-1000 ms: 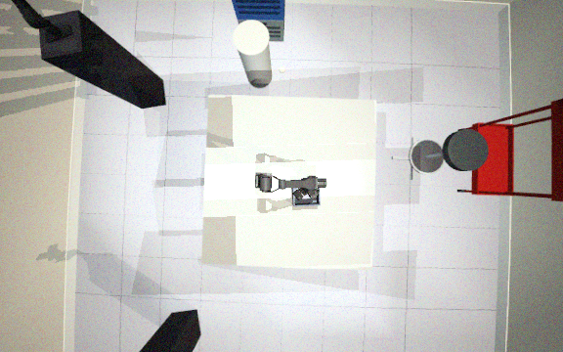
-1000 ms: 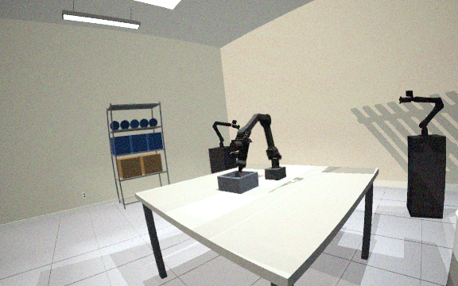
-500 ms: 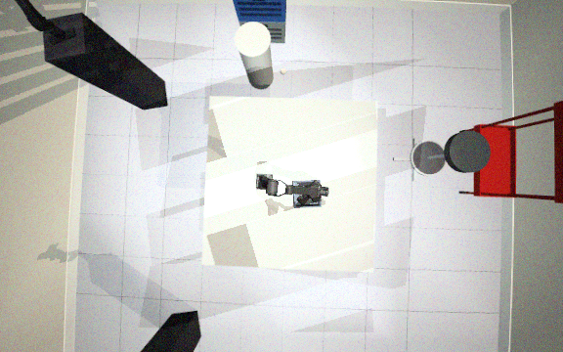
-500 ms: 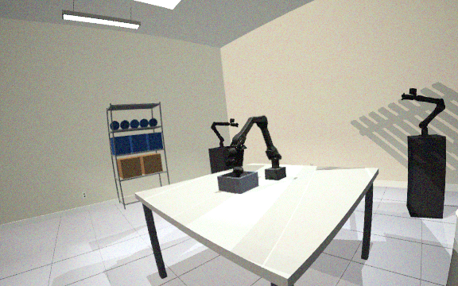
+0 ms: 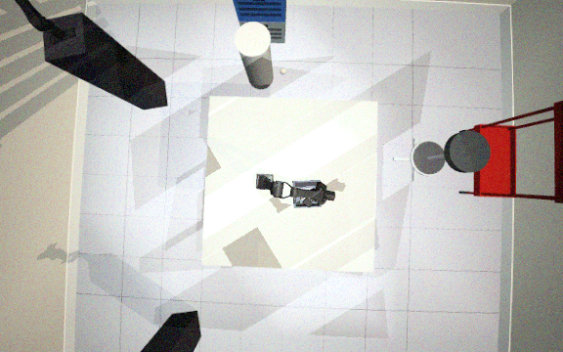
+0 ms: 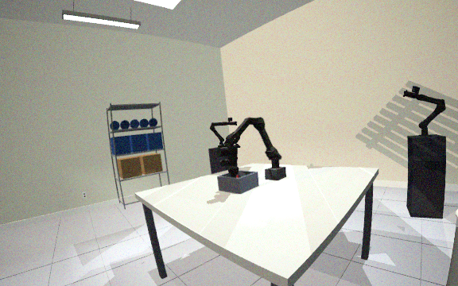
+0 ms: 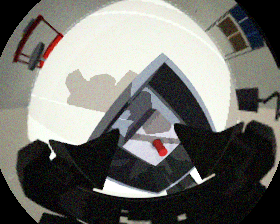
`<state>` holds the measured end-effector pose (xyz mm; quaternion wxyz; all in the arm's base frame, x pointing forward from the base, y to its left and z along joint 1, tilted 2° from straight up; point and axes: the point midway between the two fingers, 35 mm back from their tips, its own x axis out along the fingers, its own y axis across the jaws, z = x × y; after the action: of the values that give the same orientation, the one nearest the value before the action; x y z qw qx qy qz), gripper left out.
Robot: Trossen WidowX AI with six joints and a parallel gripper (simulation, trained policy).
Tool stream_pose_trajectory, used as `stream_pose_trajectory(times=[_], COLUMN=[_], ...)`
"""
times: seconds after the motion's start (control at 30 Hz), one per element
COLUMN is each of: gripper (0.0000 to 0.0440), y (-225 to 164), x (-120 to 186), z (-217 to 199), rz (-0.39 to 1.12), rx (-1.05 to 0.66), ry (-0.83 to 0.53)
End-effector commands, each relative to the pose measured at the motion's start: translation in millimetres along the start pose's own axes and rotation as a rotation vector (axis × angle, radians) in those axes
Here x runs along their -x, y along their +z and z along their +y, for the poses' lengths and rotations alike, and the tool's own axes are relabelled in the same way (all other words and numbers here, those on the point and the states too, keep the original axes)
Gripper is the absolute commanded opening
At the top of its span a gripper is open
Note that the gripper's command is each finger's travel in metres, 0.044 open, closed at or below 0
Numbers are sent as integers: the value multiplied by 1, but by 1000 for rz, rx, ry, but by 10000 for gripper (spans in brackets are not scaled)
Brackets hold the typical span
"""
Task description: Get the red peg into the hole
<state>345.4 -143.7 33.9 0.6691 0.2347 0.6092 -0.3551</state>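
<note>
The red peg (image 7: 160,147) stands on end inside the box, its lower end at about the middle of the pale plate (image 7: 145,152). The hole is hidden under it, and how deep the peg sits cannot be told. A bit of the peg (image 6: 237,175) shows beside the gripper in the exterior view. The open grey box (image 5: 295,201) (image 6: 237,185) (image 7: 183,92) stands on the table. My gripper (image 6: 234,173) (image 7: 147,129) is open over the box. In the wrist view its dark fingers stand wide apart on either side of the peg, with nothing held.
The box walls surround the plate and lie close around the fingers. The arm's base (image 5: 264,181) (image 6: 275,173) stands on the white table (image 5: 242,132) (image 6: 277,238), beside the box. Arm shadows fall on the table and inside the box.
</note>
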Motion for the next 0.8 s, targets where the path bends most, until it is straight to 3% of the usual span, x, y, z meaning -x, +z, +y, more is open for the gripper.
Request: stream_pose_trajectory(times=[0.0, 0.2, 0.77], gripper=[440, 440, 440], y=[14, 34, 35], x=[5, 22, 23], z=[25, 50, 52], rz=[-12, -39, -41], rx=[8, 29, 31], ry=[85, 178, 183])
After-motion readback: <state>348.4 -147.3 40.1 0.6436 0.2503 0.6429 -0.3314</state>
